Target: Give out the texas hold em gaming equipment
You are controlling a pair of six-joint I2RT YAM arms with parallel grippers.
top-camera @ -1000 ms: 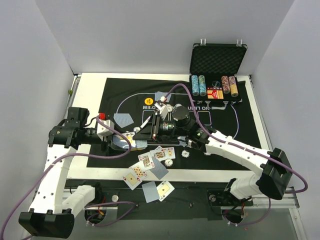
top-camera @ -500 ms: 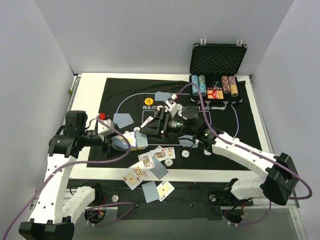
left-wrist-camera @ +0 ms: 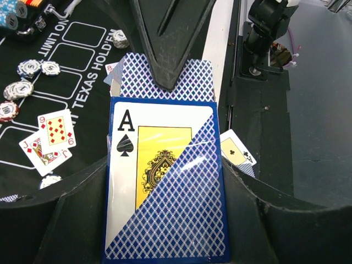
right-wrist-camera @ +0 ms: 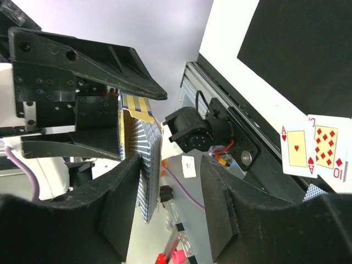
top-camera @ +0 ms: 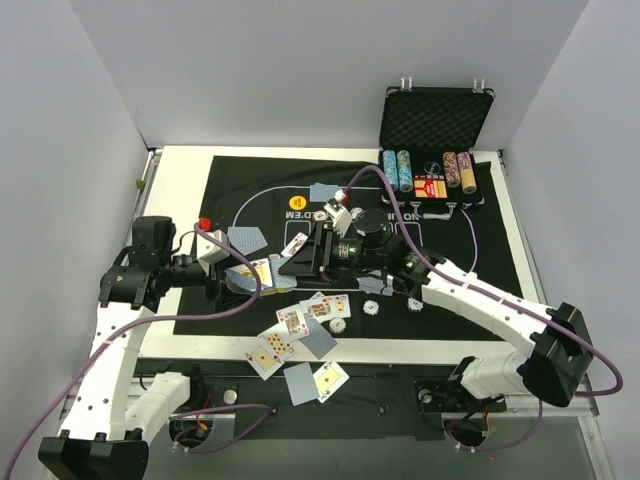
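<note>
My left gripper (top-camera: 232,278) is shut on a blue diamond-patterned card box (top-camera: 256,274) with an ace of spades on it. In the left wrist view the box (left-wrist-camera: 165,137) sits between my fingers (left-wrist-camera: 71,220), and grey-blue card backs (left-wrist-camera: 190,77) stick out of its far end. My right gripper (top-camera: 298,258) is open at that end. In the right wrist view the cards (right-wrist-camera: 147,165) stand edge-on against one finger (right-wrist-camera: 118,214); the other finger is well apart. Face-up cards (top-camera: 300,320) and loose chips (top-camera: 372,307) lie on the mat. A yellow button (top-camera: 297,201) lies further back.
The open black case (top-camera: 435,120) stands at the back right with chip stacks (top-camera: 400,170) in its tray. Face-down cards (top-camera: 247,238) lie on the black mat (top-camera: 480,240). More cards (top-camera: 318,380) lie off the mat by the near edge.
My left gripper has carried the card box up and to the right, closer to the right gripper. The right wrist has shifted slightly and its jaws now flank the protruding cards.
</note>
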